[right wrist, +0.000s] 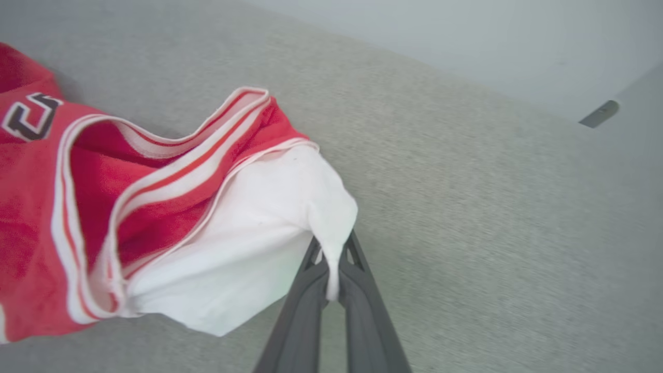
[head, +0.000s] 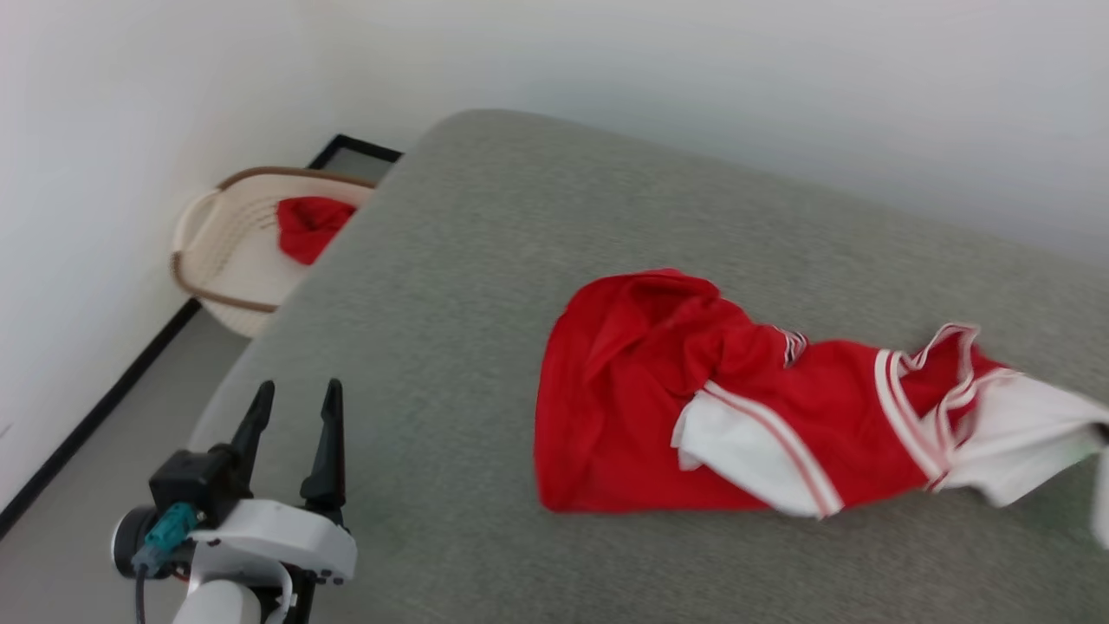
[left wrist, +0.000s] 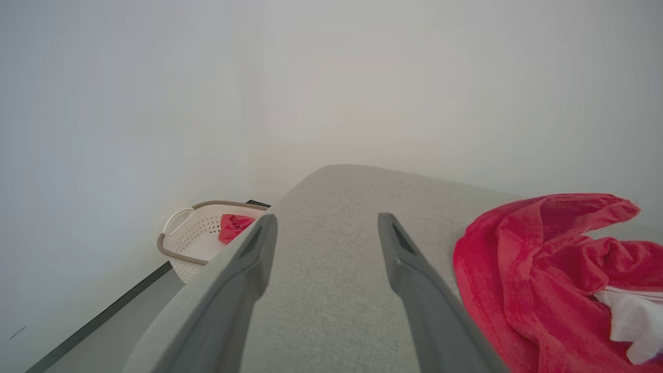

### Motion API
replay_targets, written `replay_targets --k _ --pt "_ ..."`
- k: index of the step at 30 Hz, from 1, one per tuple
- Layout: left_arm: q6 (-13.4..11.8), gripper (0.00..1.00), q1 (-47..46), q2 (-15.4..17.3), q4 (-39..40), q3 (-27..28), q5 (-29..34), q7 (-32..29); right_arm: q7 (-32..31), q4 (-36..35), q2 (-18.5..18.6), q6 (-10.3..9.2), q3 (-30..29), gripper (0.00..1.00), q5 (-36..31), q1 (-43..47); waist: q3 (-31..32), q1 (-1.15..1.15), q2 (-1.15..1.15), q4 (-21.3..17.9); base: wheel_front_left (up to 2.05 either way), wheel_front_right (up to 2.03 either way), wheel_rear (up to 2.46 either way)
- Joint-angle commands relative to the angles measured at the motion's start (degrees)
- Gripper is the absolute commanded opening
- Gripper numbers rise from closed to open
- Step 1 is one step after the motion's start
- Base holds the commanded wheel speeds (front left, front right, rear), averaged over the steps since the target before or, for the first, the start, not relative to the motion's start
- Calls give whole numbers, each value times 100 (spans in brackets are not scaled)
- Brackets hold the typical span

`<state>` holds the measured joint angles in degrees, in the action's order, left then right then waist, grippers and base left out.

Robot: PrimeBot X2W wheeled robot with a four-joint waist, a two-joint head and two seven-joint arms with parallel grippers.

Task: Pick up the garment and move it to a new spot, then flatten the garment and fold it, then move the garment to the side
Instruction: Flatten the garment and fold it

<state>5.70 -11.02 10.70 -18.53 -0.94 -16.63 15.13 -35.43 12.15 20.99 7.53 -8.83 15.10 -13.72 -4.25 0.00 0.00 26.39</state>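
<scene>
1. Head view: red jersey-style T-shirt with white short sleeves and red-and-white striped trim [head: 693, 407] lies crumpled on the grey fabric-covered padded surface [head: 485, 260], right of centre.
2. The T-shirt's red body is bunched at its left end. One white sleeve is folded across the front, and the other is drawn out toward the right edge of that view.
3. Right wrist view: the right hand [right wrist: 334, 247] is closed, its two dark fingers pinching a fold at the edge of the stretched white sleeve [right wrist: 248, 243]. The cloth is pulled to a peak between the tips.
4. In the same view the striped collar [right wrist: 171, 150] gapes open just beside that sleeve. Part of a black white-outlined number [right wrist: 28, 116] shows at the far left.
5. The left hand [head: 299, 387] is open, fingers spread and holding nothing. It sits over the near left part of the surface, well apart from the T-shirt.
6. Left wrist view: bare grey surface lies between the fingers. The red cloth lies to the right of the right-side finger, not touching it.
7. A cream perforated plastic laundry basket with brown rim [head: 208, 295] stands on the grey floor [head: 78, 511], beside the surface's far left corner and near the white wall [head: 87, 173]. A small plain red cloth bundle [head: 308, 225] lies inside it.
</scene>
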Motion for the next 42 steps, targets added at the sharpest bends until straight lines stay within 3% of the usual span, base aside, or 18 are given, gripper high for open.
replay_targets --k 1,7,10,18,22,23,24,25,33,42 --pt "47 100 -101 3 -16 7 34 1 -44 -60 161 -8 -173 0 -31 34 -151 0 0 -466 0 0 0" --pt "92 100 -209 -55 -71 -53 86 1 -241 -240 548 -8 -883 0 -170 273 -230 0 0 -848 0 0 0" --pt "115 100 -254 -68 -113 -88 119 1 -276 -198 545 -8 -1183 0 -100 522 -265 0 0 -952 0 0 0" --pt "138 100 -270 -48 -205 -103 121 1 -53 -64 -149 -8 -1622 0 -119 1266 -310 0 0 -1115 0 0 0" --pt "155 100 -275 -10 -224 -139 131 1 106 33 -427 -8 -1544 0 -139 1393 -290 0 0 -1205 0 0 0" --pt "158 100 -265 8 -230 -157 139 1 126 62 -465 -8 -1508 17 -165 1402 -274 0 0 -1234 0 0 0" --pt "162 100 -258 17 -240 -175 134 1 163 74 -515 -8 -1480 44 -156 1378 -255 0 0 -1264 0 0 0" --pt "167 100 -251 35 -241 -198 119 1 177 75 -538 -8 -1441 100 -160 1360 -231 0 0 -1300 0 0 0" --pt "175 100 -133 277 -136 -403 -34 -95 242 -410 -668 -8 -1293 100 45 1387 41 0 0 -1665 0 0 0" --pt "183 100 80 489 568 -636 -380 -838 1227 -1408 -1034 -7 -756 100 27 1624 283 0 0 -2151 0 0 0"
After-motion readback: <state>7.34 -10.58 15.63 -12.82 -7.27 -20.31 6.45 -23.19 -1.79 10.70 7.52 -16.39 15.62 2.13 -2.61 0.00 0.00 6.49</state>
